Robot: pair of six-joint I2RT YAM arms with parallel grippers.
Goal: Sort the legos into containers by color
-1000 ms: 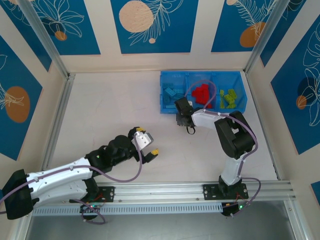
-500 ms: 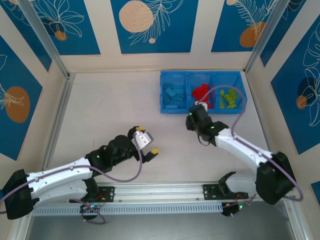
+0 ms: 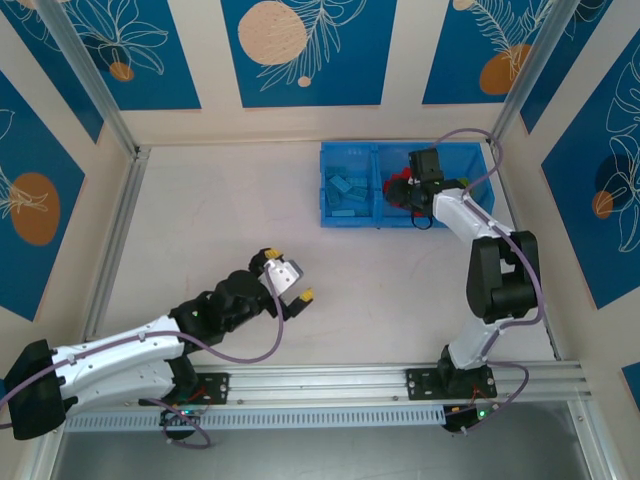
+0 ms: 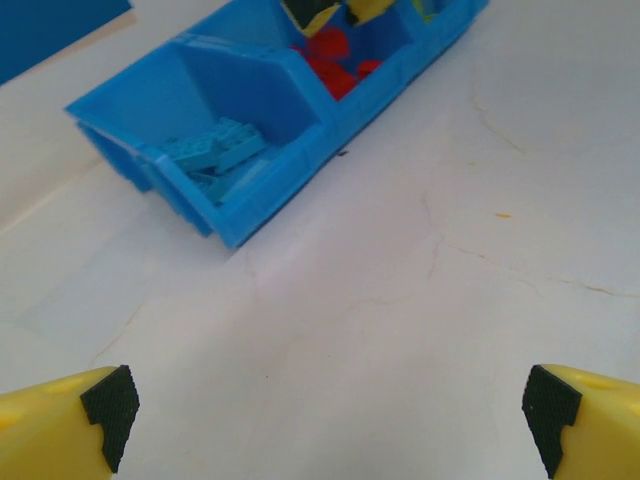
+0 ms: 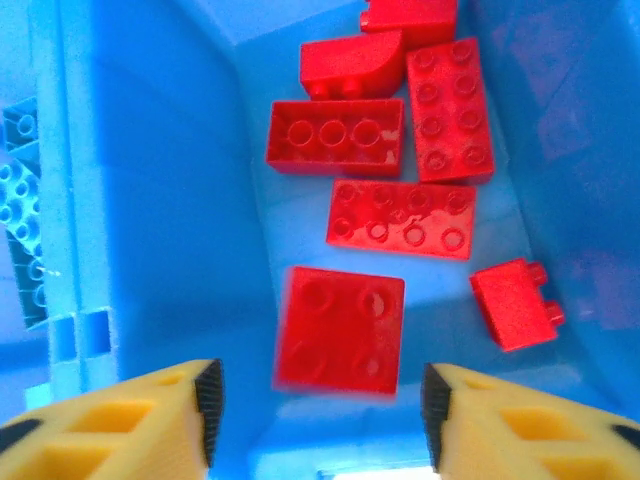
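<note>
Right hand [image 3: 405, 190] is over the tray [image 3: 345, 152], above the middle compartment [image 5: 160, 150]. Its fingers [image 5: 150, 410] are spread apart and grip nothing. A red 2x2 brick [image 5: 340, 328] sits in the gap between them, clear of both (blurred in the right wrist view, so can't tell if it rests on the compartment floor). The other red legos [image 5: 400, 218] lie loose on that compartment's floor beyond it, some studs up, some hollow side up.

Light blue legos [image 3: 345, 188] are in the left compartment. Green legos [image 3: 463, 188] are in the right one, partly hidden behind the right arm. As far as I can see, each compartment holds one colour.

Left hand [image 3: 288, 274] is well apart from the tray, over bare table [image 3: 220, 210], pointing toward it. It's wide open and empty. The left wrist view has both yellow tips at the bottom corners, white table in the gap and the tray further up.
</note>
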